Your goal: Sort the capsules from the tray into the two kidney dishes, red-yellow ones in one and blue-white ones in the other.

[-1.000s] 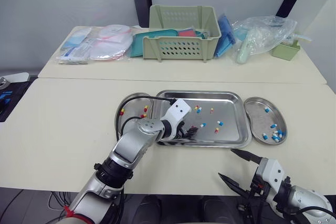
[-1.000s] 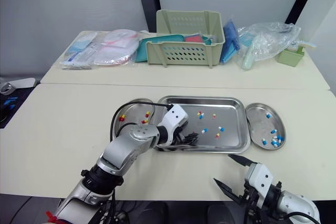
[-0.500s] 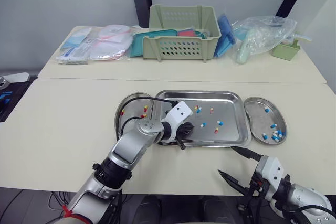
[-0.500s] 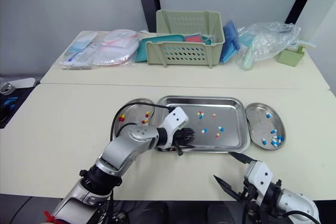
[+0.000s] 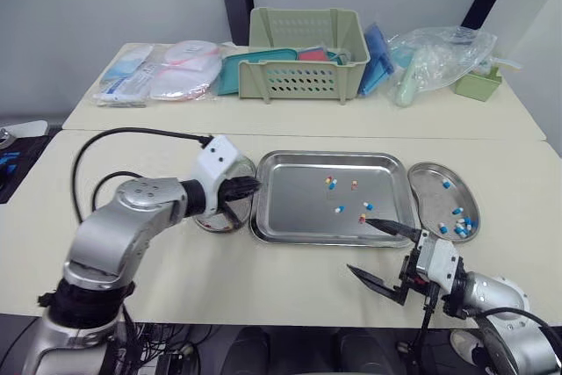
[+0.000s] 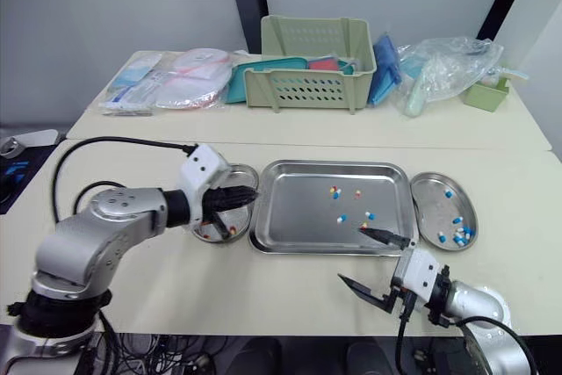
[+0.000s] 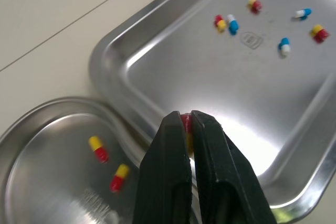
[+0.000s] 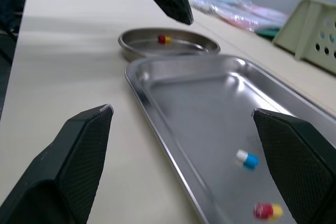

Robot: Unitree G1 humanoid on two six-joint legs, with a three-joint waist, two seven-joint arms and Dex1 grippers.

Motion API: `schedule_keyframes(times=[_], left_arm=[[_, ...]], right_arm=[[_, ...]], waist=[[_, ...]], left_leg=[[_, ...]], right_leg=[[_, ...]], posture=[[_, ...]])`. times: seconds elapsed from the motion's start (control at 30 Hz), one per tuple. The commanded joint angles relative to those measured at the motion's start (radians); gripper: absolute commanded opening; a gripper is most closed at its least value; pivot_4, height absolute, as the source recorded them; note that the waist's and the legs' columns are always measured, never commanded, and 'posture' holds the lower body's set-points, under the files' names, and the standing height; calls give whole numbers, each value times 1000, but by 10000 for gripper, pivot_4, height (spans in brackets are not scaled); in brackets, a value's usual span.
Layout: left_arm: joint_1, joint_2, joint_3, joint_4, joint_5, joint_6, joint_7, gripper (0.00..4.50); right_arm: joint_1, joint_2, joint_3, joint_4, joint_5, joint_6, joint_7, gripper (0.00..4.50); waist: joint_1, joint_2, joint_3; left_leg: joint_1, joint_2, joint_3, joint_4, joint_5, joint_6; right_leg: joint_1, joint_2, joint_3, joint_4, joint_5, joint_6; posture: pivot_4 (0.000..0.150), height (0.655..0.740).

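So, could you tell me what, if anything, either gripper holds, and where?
The left gripper pinches a red-yellow capsule by its sides; the right gripper holds nothing.

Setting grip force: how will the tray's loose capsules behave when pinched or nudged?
Small, smooth and rounded, the capsules are probably light and apt to roll or skid on the polished tray. The left gripper pinches one capsule; squeezed hard, it may squirt out.

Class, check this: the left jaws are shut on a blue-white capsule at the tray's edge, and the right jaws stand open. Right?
Wrong colour: the left wrist view shows a red-yellow capsule in the left jaws, not blue-white. They are shut on it at the tray's edge, and the right jaws stand open.
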Motion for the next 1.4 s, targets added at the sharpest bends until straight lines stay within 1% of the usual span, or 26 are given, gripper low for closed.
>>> schedule_keyframes(times=[0.03, 0.17, 0.37, 0.7, 0.77, 0.8, 0.9, 1.07, 1.13, 1.17, 1.2, 1.3, 1.4], left_arm=[[56, 41, 84, -41, 2, -2, 22, 347], [104, 35, 128, -64, 14, -3, 82, 347], [115, 16, 135, -69, 24, -9, 151, 347], [94, 3, 137, -4, 23, -67, 175, 347], [87, 7, 142, 3, 17, -91, 164, 5594], [84, 9, 143, 3, 14, -95, 161, 7442], [81, 15, 146, 2, 7, -98, 156, 16580], [78, 14, 150, -9, 0, -94, 157, 33620], [76, 13, 151, -10, -2, -94, 157, 39727], [75, 13, 152, -11, -4, -94, 157, 43747], [74, 12, 153, -11, -4, -97, 158, 44605], [76, 9, 159, -6, 5, -128, 162, 44605], [98, 7, 190, 2, -15, -170, 133, 44605]], right_arm=[[-45, 10, 34, -8, 33, 18, 21, 45000], [-79, 11, 61, -7, 36, 36, 31, 45000], [-107, 16, 83, -3, 33, 46, 27, 45000], [-112, 22, 86, 7, 34, 48, 22, 45000], [-112, 24, 83, 8, 35, 47, 22, 45000], [-111, 24, 83, 8, 35, 47, 22, 45000], [-113, 26, 80, 10, 36, 44, 22, 45000], [-117, 30, 82, 10, 33, 44, 19, 45000], [-119, 31, 83, 10, 32, 44, 19, 45000], [-119, 32, 84, 10, 32, 45, 18, 45000], [-120, 32, 84, 10, 31, 45, 18, 45000], [-119, 31, 83, 8, 31, 46, 17, 45000], [-114, 26, 75, 4, 26, 48, 10, 45000]], waist=[[-1, 0, 0], [3, 0, 0], [2, 0, 0], [1, 0, 0], [1, 0, 0], [1, 0, 0], [1, 0, 0], [1, 0, 0], [1, 0, 0], [1, 0, 0], [1, 0, 0], [1, 0, 0], [1, 0, 0]], left_leg=[[0, 0, 0, 0, 0, 0], [0, 0, 0, 0, 0, 0], [0, 0, 0, 0, 0, 0], [0, 0, 0, 0, 0, 0], [0, 0, 0, 0, 0, 0], [0, 0, 0, 0, 0, 0], [0, 0, 0, 0, 0, 0], [0, 0, 0, 0, 0, 0], [0, 0, 0, 0, 0, 0], [0, 0, 0, 0, 0, 0], [0, 0, 0, 0, 0, 0], [0, 0, 0, 0, 0, 0], [0, 0, 0, 0, 0, 0]], right_leg=[[0, 0, 0, 0, 0, 0], [0, 0, 0, 0, 0, 0], [0, 0, 0, 0, 0, 0], [0, 0, 0, 0, 0, 0], [0, 0, 0, 0, 0, 0], [0, 0, 0, 0, 0, 0], [0, 0, 0, 0, 0, 0], [-1, 0, 0, 0, 0, 0], [-1, 0, 0, 0, 0, 0], [-1, 0, 0, 0, 0, 0], [-1, 0, 0, 0, 0, 0], [-1, 0, 0, 0, 0, 0], [-1, 0, 0, 0, 0, 0]], posture=[[1500, 7400], [1500, 7400], [1500, 7400], [1500, 7400], [1500, 7400], [1500, 7400], [1500, 7400], [1500, 7400], [1500, 7400], [1500, 7400], [1500, 7400], [1500, 7400], [1500, 7400]])
